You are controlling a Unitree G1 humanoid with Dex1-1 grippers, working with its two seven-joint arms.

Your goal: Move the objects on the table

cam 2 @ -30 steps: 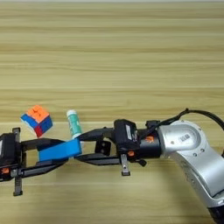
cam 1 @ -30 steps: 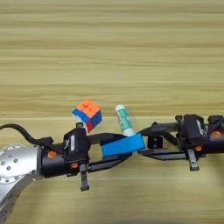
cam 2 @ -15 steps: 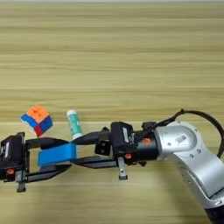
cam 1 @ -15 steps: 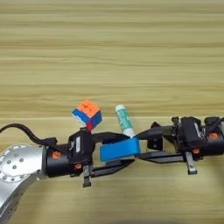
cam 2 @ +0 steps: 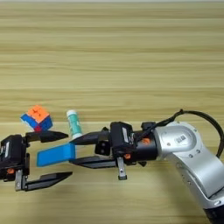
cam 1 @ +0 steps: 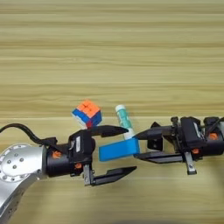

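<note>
We see the R gripper (cam 1: pixel 139 146) coming in from the right w/ its two black fingers pinching the right end of the flat blue block (cam 1: pixel 119 150), one finger (cam 1: pixel 151 131) above and one below; block looks held well above the table (cam 1: pixel 109 52), slightly tilted. L gripper (cam 1: pixel 127 149) faces it from the left, fingers spread wide: upper finger (cam 1: pixel 107 130) sits above the block's left part, lower finger (cam 1: pixel 113 174) well below it, neither clearly touching the block. So the block lies between both grippers, near the front-centre of the table. Just behind the block, the white-and-green glue stick (cam 1: pixel 124 117) lies flat, white cap pointing away from us, its near end hidden behind the block and R fingertip. Left of the stick, the puzzle cube (cam 1: pixel 87 113) (orange top, blue and red sides) sits apart from it, just behind the L gripper's upper finger. L arm's silver casing at bottom-left; R arm's silver casing shows in the right eye view at lower right.
</note>
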